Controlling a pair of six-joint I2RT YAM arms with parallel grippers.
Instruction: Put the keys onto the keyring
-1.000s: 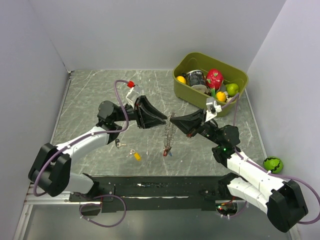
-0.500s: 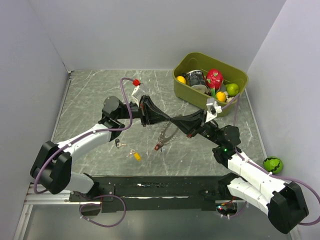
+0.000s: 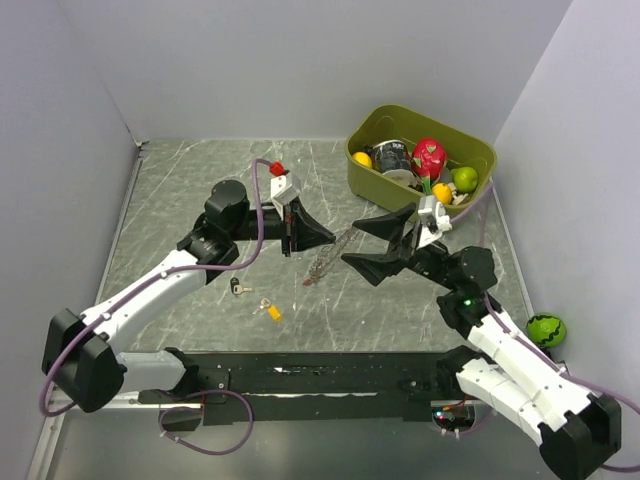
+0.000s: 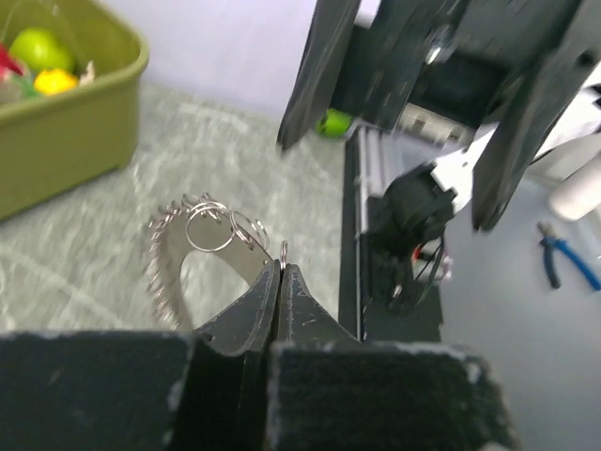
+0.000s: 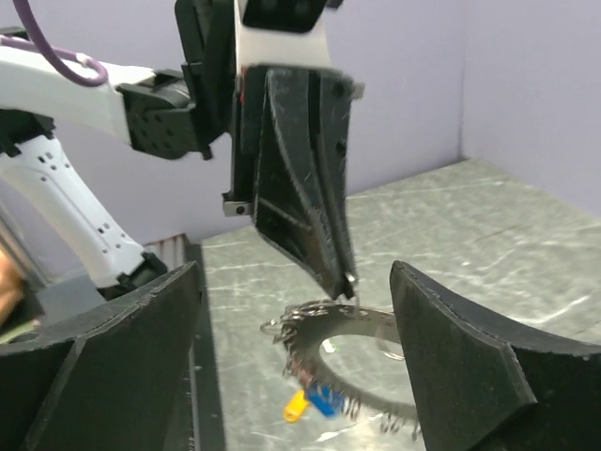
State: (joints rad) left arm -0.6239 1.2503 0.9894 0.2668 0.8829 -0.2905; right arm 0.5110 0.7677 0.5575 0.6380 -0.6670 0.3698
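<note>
The keyring [image 3: 325,262] hangs tilted above the middle of the table, a thin ring fringed with many small grey rings. My left gripper [image 3: 330,241] is shut on its upper edge. In the left wrist view the shut jaws [image 4: 282,265] pinch the thin ring, and the keyring [image 4: 183,249] curves away to the left. My right gripper [image 3: 350,245] stands open just right of the ring, not touching it. In the right wrist view the keyring [image 5: 352,362] hangs between my wide-open fingers [image 5: 451,357], with a blue cap [image 5: 326,400] below. A black-capped key [image 3: 238,288] and a yellow-capped key [image 3: 270,311] lie on the table, near left.
A green bin [image 3: 475,150] with fruit and other small items stands at the back right. A green ball [image 3: 546,328] lies beyond the table's right edge. Grey walls close in the left, back and right. The black base rail [image 3: 320,375] runs along the near edge.
My right gripper has opened and let go of the keyring. My left gripper has shut on the ring and holds it alone; the ring has swung from hanging straight to tilted.
</note>
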